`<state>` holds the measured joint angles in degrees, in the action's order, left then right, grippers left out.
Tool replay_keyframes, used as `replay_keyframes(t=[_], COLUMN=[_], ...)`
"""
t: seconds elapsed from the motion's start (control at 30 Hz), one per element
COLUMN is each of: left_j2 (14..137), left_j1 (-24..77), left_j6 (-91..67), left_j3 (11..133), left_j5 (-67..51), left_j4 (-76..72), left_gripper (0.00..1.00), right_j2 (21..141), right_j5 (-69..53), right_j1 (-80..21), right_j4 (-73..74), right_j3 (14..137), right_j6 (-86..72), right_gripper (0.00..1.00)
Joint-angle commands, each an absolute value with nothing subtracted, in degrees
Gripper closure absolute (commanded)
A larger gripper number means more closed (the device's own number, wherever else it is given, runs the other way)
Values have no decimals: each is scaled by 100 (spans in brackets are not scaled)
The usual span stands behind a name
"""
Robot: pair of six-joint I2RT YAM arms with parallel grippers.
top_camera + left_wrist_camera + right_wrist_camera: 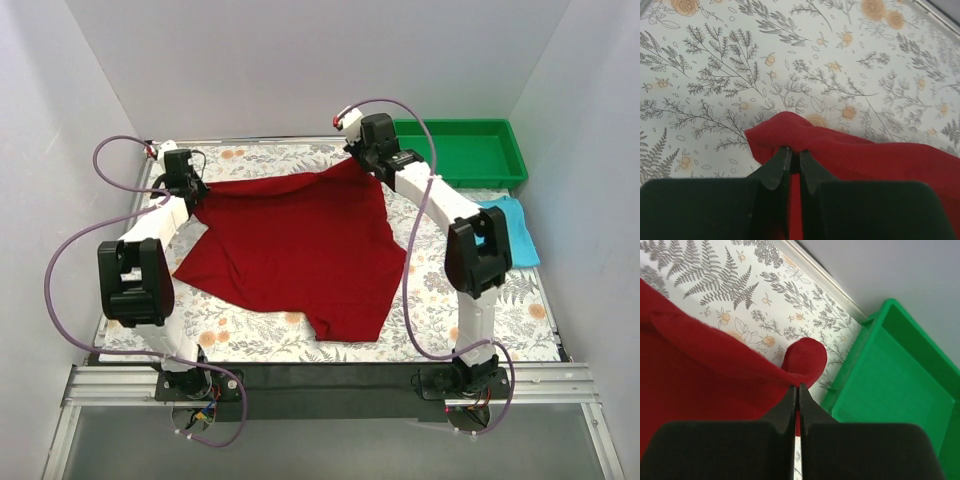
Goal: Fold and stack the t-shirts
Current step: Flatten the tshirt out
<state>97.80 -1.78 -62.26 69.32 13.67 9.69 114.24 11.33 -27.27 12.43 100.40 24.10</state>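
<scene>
1. Top external view. The dark red t-shirt (pixel 300 250) lies spread across the middle of the floral tablecloth (pixel 250 335), and its far edge is lifted between the two arms. The left gripper (pixel 190 190) is at the far-left corner. The right gripper (pixel 365 150) is at the far-right corner, near the green tray (pixel 455 123). The light blue t-shirt (pixel 510 235) sits folded at the table's right edge, partly hidden behind the right arm. Risk: if the arms travel unevenly, the fold will likely be skewed. A wide sweep by the right arm could disturb the blue shirt.

2. Left wrist view. The left gripper (pixel 794 152) has its jaws pressed together, pinching a small bunch at the edge of the dark red t-shirt (pixel 865 160) above the floral tablecloth (pixel 790 75). The bite looks shallow. Risk: tension across the lifted edge could pull the cloth free.

3. Right wrist view. The right gripper (pixel 796 387) is clamped on a fold of the dark red t-shirt (pixel 700 370), and a lobe of cloth bulges past the tips. The green tray (pixel 890 380) is just beside it. Risk: the cloth may snag on or drape over the tray rim, or this corner may slip out first.
</scene>
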Motion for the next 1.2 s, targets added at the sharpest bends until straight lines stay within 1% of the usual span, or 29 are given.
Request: replay_keyframes(t=[0.0,0.17,0.23,0.27,0.3,0.33,0.37,0.4,0.43,0.47,0.5,0.57,0.7,0.73,0.8,0.9,1.03,1.17], left_j2=[10168,10801,10985,11039,11074,11126,11205,11223,11206,11102,10987,10576,9768,9591,9125,8650,8648,8894], left_j1=[-360,-413,-413,-439,-439,-457,-474,-475,-475,-475,-466,-475,-475,-475,-475,-475,-475,-475], left_j6=[-6214,-6135,-6117,-6091,-6082,-6047,-6056,-6064,-6117,-6143,-6196,-6293,-6521,-6600,-6758,-6759,-6732,-6645], left_j3=[7303,8197,8401,8472,8612,8674,8736,8832,8824,8789,8711,8325,7368,6922,6140,5355,5238,5230], left_j5=[1327,1231,1222,1204,1178,1134,1064,1011,967,862,835,844,948,1019,1230,1694,1924,2092], left_j4=[633,756,817,826,826,835,870,975,1028,1072,1124,1273,1686,1774,1916,2144,2276,2522], left_gripper=[93,90,89,86,80,63,54,47,29,23,17,9,9,9,13,14,18,21], right_j2=[11978,12795,12911,12981,12999,13008,13043,13026,12973,12790,12640,12080,11076,10883,10137,9416,8764,8236], right_j5=[1213,1459,1503,1529,1564,1678,1740,1810,1793,1732,1584,1372,320,160,-289,-850,-1300,-1424], right_j1=[-2681,-2637,-2628,-2628,-2619,-2593,-2593,-2593,-2601,-2602,-2602,-2602,-2610,-2619,-2663,-2724,-2847,-2874], right_j4=[677,659,659,607,554,502,492,518,571,745,834,1044,1555,1617,1740,1740,1740,1732], right_j3=[10791,11714,12023,12076,12111,12103,12120,12094,12042,11937,11805,11156,9900,9627,8496,7282,6340,5557], right_j6=[2408,2215,2180,2084,2031,1926,1812,1767,1723,1662,1487,1119,494,188,-227,-658,-738,-817], right_gripper=[99,98,98,94,85,71,56,48,37,34,33,32,33,33,34,35,38,39])
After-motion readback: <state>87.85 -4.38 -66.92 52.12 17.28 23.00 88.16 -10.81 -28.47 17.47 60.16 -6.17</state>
